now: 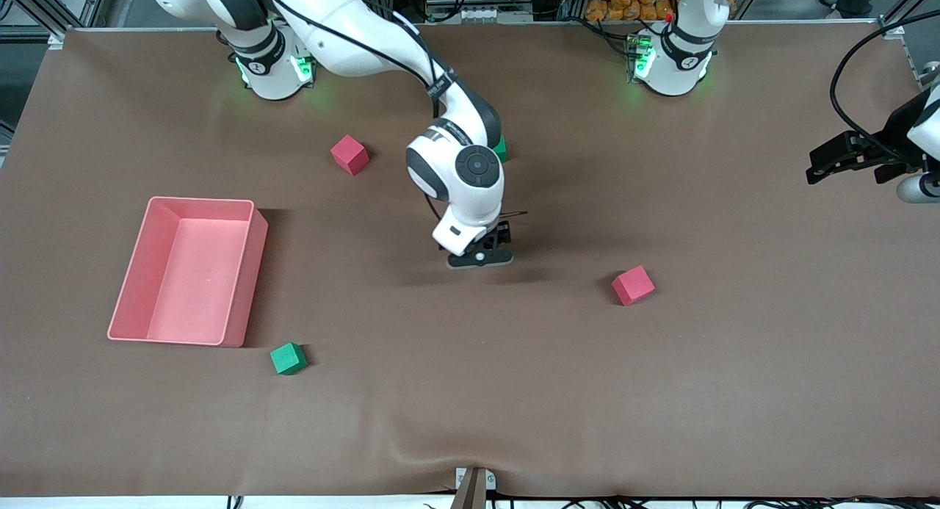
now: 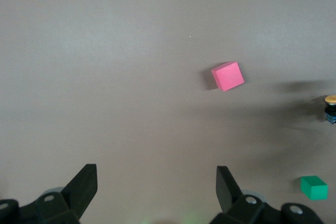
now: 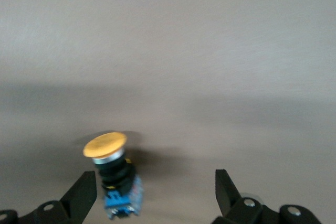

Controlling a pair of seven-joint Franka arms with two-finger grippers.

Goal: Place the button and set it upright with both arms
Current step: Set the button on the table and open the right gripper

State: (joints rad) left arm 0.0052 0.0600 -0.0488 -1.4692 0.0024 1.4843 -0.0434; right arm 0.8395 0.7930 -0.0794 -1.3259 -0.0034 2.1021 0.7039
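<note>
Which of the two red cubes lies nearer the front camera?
The red cube toward the left arm's end of the table, lower in the front view; the other red cube sits up nearer the right arm's base.

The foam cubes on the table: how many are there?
4. One red cube toward the right arm's base; another red cube toward the left arm's end; a green cube beside the pink bin; a green cube partly hidden by the right arm.

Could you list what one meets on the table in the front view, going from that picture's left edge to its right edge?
pink bin → green cube → red cube → right gripper, open, low over the table → second red cube → left gripper, open, waiting at the left arm's end.
</note>
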